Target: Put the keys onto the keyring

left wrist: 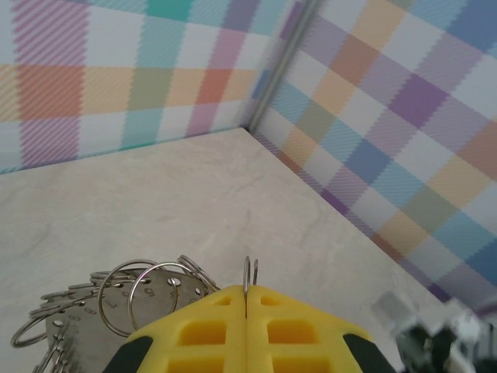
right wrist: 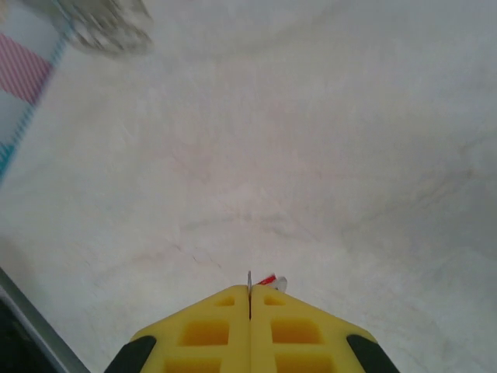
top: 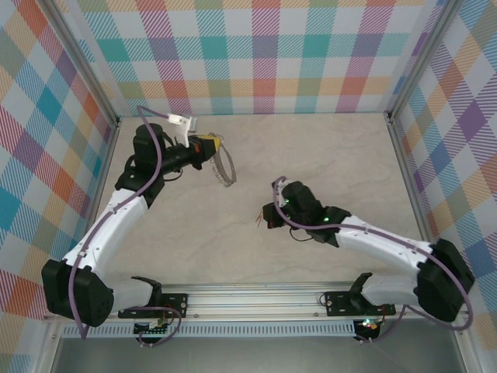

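Plaid walls [top: 264,54] enclose the desk [top: 326,155] on three sides, and one aluminium rail [top: 256,299] runs along its near edge. One keyring [left wrist: 147,291], fringed with many small loops, is pinched in the closed left jaws just left of centre. One red-headed key [right wrist: 267,279] is clamped in the closed right jaws near centre.

White shells and black joint housings make up the left arm [top: 109,225] and right arm [top: 388,245], each trailed by a purple-grey cable [top: 73,295]. Small green lights [top: 286,203] glow toward the right arm's 9 o'clock end. The left gripper [left wrist: 247,291] and right gripper [right wrist: 249,291] have yellow fingers [left wrist: 202,330] with square pockets.
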Controlling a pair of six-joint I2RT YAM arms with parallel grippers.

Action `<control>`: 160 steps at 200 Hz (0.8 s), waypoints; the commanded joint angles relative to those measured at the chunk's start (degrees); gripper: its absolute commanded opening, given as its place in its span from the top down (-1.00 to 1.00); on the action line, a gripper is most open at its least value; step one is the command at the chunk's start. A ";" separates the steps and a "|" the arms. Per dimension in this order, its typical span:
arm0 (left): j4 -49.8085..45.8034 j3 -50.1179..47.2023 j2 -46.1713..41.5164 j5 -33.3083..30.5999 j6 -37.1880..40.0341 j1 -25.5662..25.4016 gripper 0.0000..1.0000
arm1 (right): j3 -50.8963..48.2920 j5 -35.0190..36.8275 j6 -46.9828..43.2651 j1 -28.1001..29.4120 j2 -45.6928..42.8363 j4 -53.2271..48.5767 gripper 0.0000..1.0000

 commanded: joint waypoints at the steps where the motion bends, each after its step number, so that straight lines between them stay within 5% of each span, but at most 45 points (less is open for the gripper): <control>1: 1.16 2.11 0.58 2.21 4.37 -2.12 1.00 | -1.09 -3.11 -2.11 -2.93 -5.82 5.54 1.00; 90: 1.42 3.37 3.29 2.96 13.83 -12.89 1.00 | 2.74 -5.93 -12.41 -12.10 -16.85 8.64 1.00; 160: -1.88 8.03 4.49 4.03 18.37 -18.40 1.00 | 1.67 -15.69 -14.94 -14.85 -17.62 19.39 1.00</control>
